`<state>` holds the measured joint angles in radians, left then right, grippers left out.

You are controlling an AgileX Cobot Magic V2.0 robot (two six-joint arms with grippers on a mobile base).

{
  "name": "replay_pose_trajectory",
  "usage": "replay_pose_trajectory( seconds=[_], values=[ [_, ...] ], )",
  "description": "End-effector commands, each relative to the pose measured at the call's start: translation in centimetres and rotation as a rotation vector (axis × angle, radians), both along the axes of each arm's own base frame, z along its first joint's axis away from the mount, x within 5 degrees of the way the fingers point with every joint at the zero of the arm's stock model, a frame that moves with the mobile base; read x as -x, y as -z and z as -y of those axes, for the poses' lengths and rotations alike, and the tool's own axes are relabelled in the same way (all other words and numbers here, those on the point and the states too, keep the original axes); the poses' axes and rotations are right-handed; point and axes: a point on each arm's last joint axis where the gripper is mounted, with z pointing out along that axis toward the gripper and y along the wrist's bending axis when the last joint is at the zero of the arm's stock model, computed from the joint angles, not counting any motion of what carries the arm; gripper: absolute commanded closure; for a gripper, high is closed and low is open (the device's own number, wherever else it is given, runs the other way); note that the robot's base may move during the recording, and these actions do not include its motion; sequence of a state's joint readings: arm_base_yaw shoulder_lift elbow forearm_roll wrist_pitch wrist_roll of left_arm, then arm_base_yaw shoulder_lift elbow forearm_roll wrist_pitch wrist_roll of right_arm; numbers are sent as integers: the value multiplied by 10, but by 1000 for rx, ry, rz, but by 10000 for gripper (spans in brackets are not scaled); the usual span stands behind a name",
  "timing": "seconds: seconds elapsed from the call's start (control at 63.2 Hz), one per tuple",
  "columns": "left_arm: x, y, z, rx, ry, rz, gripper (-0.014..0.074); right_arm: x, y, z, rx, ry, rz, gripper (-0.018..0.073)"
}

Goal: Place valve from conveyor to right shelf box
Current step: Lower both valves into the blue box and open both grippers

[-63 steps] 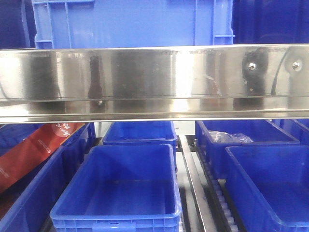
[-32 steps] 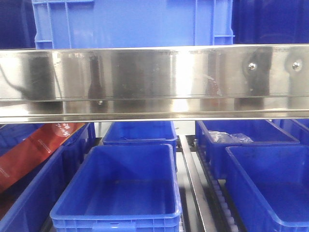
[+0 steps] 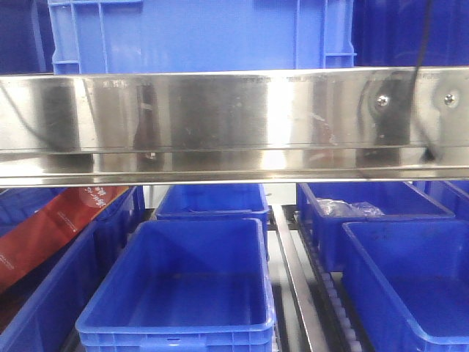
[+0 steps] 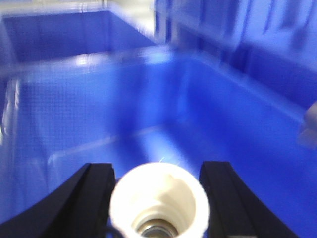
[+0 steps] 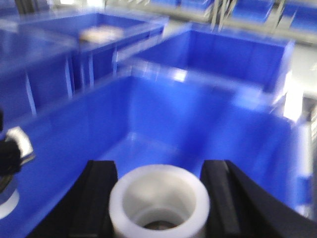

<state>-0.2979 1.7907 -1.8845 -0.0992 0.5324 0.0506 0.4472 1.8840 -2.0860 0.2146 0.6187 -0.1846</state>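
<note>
Left gripper (image 4: 158,169): we see a round white tip at 6 o'clock in the wrist view, holding no valve. Right gripper (image 5: 159,167): same pose, its round white tip holding no valve either.

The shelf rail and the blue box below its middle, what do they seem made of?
Shelf rail: probably polished stainless steel; it mirrors blurred shapes and glare. Blue box: apparently moulded plastic, slightly glossy, one even colour with a rolled rim.
</note>
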Motion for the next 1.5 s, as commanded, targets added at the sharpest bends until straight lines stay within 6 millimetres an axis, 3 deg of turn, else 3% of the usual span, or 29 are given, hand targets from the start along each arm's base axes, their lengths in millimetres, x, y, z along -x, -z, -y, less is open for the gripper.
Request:
replay_pose_trajectory(
  seconds=[0.0, 0.111, 0.19, 0.269, 0.348, 0.475, 0.585, 0.664, 0.807, 0.965, 1.06, 1.123, 1.202, 1.329, 1.44, 1.487],
  values=[
    [-6, -2, 4, 18, 0, 51, 707, -6, -5, -3, -38, 12, 69, 722],
    [-16, 15, 7, 4, 1, 7, 703, -15, 11, -7, -15, 8, 25, 722],
    [-21, 24, 8, -3, 2, -16, 639, -19, 19, -9, -2, 6, 0, 722],
    [-22, 27, 9, -7, 3, -31, 496, -20, 25, -11, 11, 1, -25, 722],
    [-21, 29, 9, -12, 4, -46, 329, -21, 30, -11, 29, -5, -58, 664],
    [-21, 30, 9, -16, 6, -58, 108, -19, 33, -11, 42, -11, -83, 394],
    [-20, 31, 9, -23, 8, -79, 23, -18, 32, -11, 50, -15, -96, 90],
    [-18, 30, 8, -27, 10, -90, 11, -14, 28, -9, 50, -17, -94, -16],
    [-6, 10, 5, -28, 16, -89, 15, -5, 16, -5, 47, -22, -85, -10],
    [17, -27, -2, -18, 19, -30, 16, 17, -12, 4, 39, -31, -59, 9],
    [34, -49, -8, -16, 16, 16, 20, 32, -29, 11, 33, -37, -41, 118],
    [51, -64, -15, -24, 11, 36, 51, 46, -43, 18, 28, -42, -24, 270],
    [69, -77, -21, -34, 11, 35, 156, 64, -60, 26, 22, -47, -4, 470],
    [95, -94, -31, -62, 1, 38, 430, 91, -83, 39, 8, -52, 34, 725],
    [114, -101, -41, -113, -30, 23, 674, 112, -93, 50, 6, -47, 59, 715],
    [122, -100, -45, -129, -39, -2, 707, 120, -94, 55, 20, -36, 67, 715]
  ],
)
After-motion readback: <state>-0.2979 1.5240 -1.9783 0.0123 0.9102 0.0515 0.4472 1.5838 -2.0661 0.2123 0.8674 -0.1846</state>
